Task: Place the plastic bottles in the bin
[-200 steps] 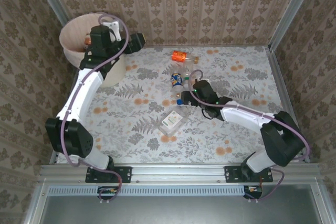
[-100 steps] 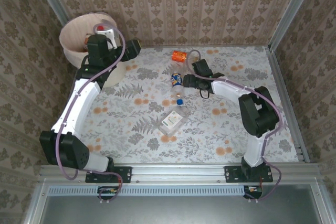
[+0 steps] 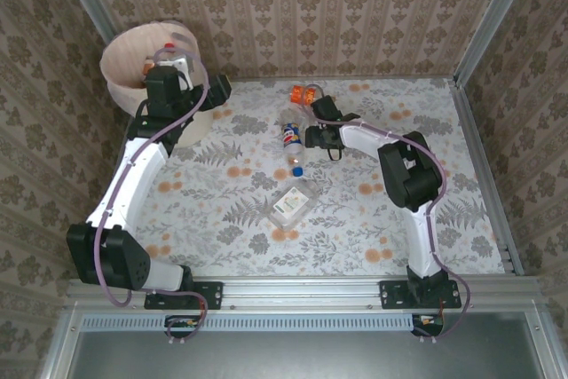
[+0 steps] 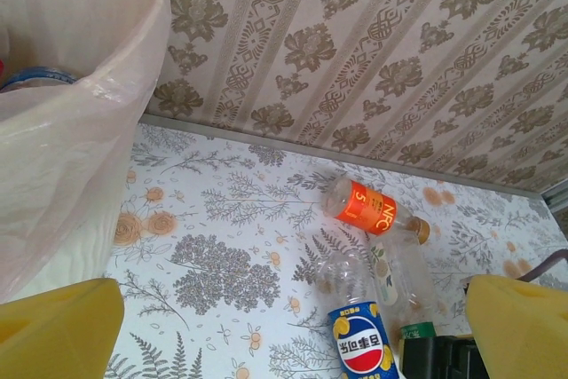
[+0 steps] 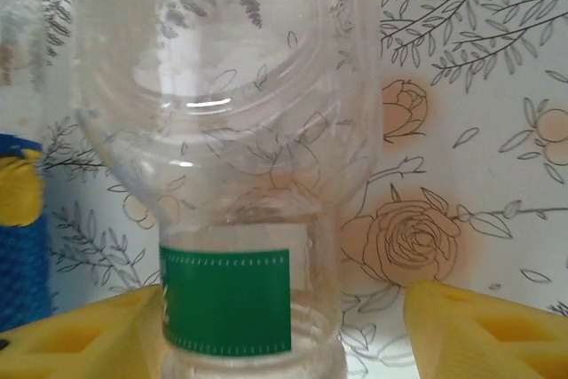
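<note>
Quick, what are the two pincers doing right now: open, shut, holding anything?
Left pincer: open, holding nothing.
Right pincer: open around the clear bottle with the green label, not yet clamped on it.

The cream bin [image 3: 114, 84] stands far left, with bottles in it [image 3: 151, 67]. On the desk [image 3: 426, 219] lie the orange-labelled bottle [image 3: 305, 93], the blue-labelled bottle [image 3: 291, 139], the clear green-banded bottle [image 5: 231, 219], and nearer, a box [image 3: 293, 204].

We find bottle [image 5: 240, 130] neck between right claw [image 5: 275, 308] fingers [image 5: 80, 335], body ahead. Pepsi bottle [image 3: 291, 138] just left of claw. NFC bottle [image 3: 304, 93] farther ahead. Box [image 3: 293, 205] well behind. All on table [image 3: 426, 130]. Bin [image 4: 80, 130] left of left claw [image 4: 293, 335].
</note>
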